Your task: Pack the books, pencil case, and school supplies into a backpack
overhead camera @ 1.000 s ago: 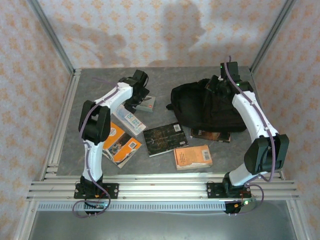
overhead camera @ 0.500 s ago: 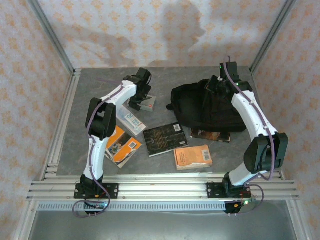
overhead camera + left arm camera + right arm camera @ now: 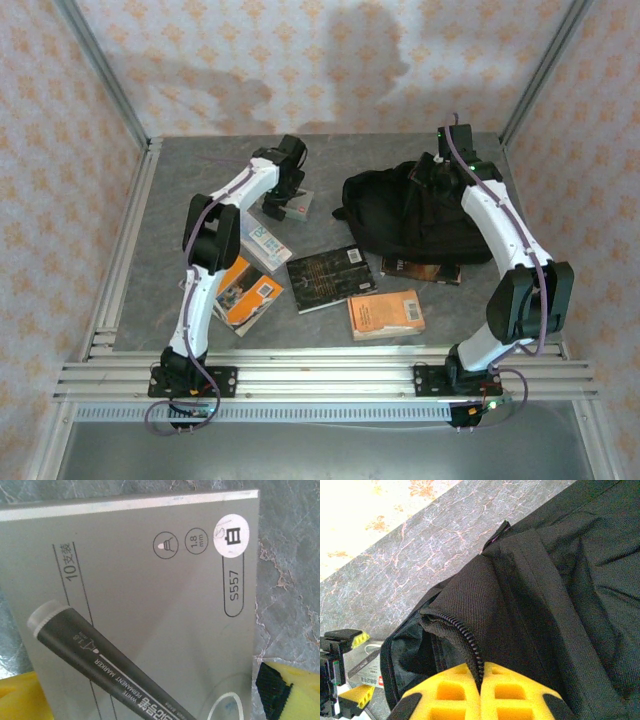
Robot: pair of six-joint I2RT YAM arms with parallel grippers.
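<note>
Over the last second the left arm has stretched further across the desk, and the left hand is now right down on the grey box. The box itself hasn't shifted and lies flat, left of the backpack. In the left wrist view the box runs between the yellow pads, so the left hand is spread astride it. Can't tell if the pads are touching its edges yet. My read: approach is done and closing is next. The box is thin and flat, so the pinch could slip off its edges. The right arm has barely moved. The right hand is pressed together on the zip edge of the backpack, holding the mouth lifted with a dark gap showing below the zip. The opening faces the left hand, so the drop-in path looks short. Nothing looks packed yet. The clear packet, orange-and-white book, black book and small orange book lie loose on the desk. The brown book sits at the backpack's near edge, possibly partly under it.
</note>
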